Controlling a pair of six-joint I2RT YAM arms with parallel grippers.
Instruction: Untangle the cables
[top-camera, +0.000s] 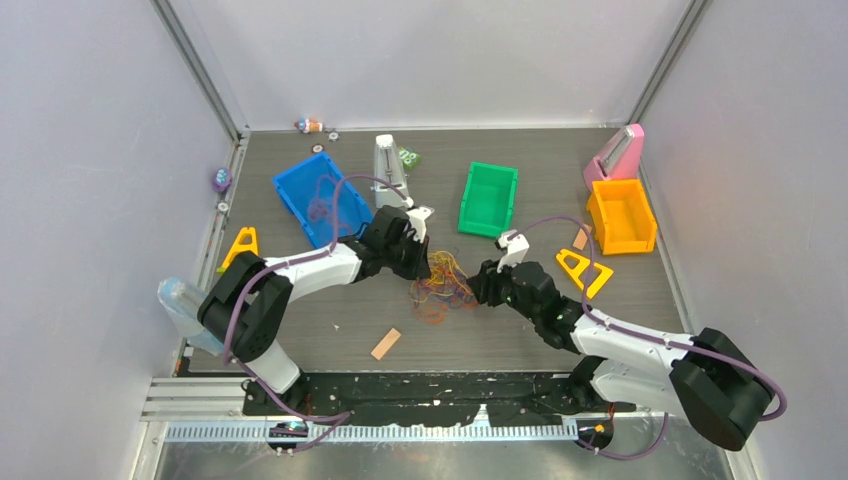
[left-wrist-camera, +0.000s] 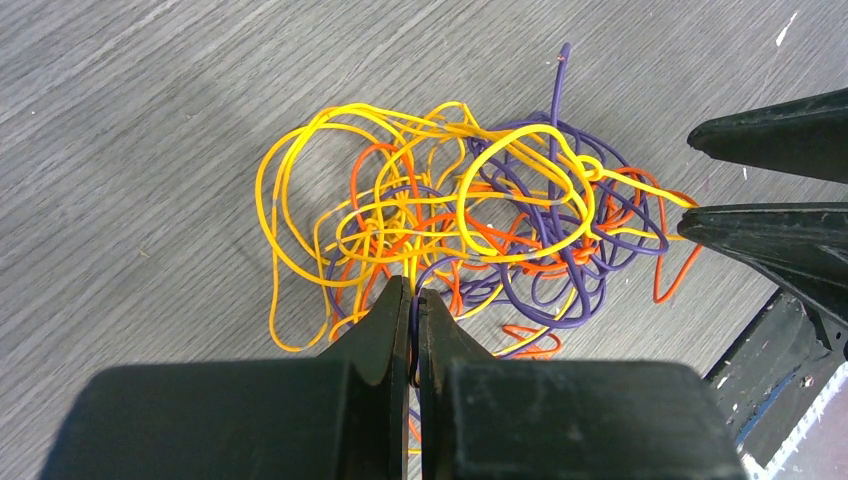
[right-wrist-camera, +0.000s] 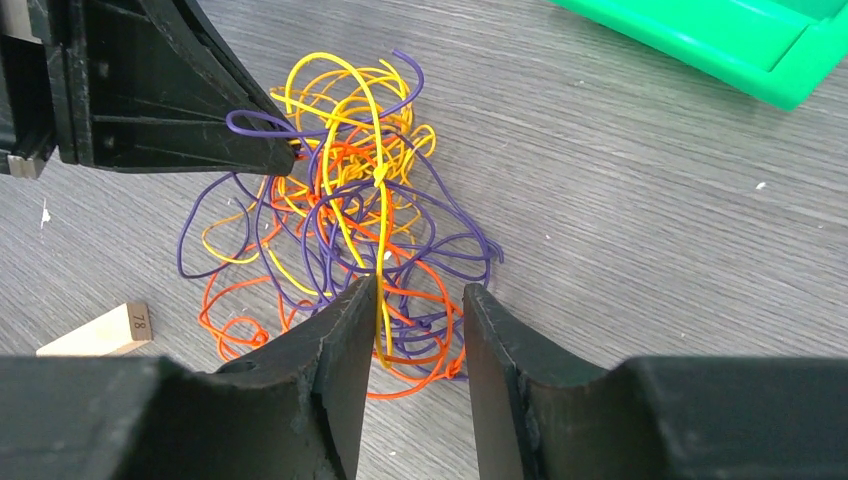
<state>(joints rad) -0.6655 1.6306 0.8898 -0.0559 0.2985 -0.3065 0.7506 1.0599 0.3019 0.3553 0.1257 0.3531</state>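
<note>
The cables (top-camera: 440, 285) lie in one tangled heap of thin yellow, orange and purple strands on the grey table between the two arms. My left gripper (top-camera: 425, 262) stands at the heap's far-left edge. In the left wrist view its jaws (left-wrist-camera: 415, 292) are shut on a purple cable that runs up between the tips from the tangle (left-wrist-camera: 480, 220). My right gripper (top-camera: 478, 285) is at the heap's right edge. It is open (right-wrist-camera: 420, 288) over the cables (right-wrist-camera: 360, 200), and a yellow strand hangs in the gap beside its left finger (right-wrist-camera: 345, 320), not pinched.
A blue bin (top-camera: 320, 200), a green bin (top-camera: 488, 198) and an orange bin (top-camera: 620, 215) stand behind the heap. A tan wooden stick (top-camera: 385, 343) lies in front of it. Yellow triangular pieces (top-camera: 583, 270) rest at the right, and another (top-camera: 240, 247) at the left.
</note>
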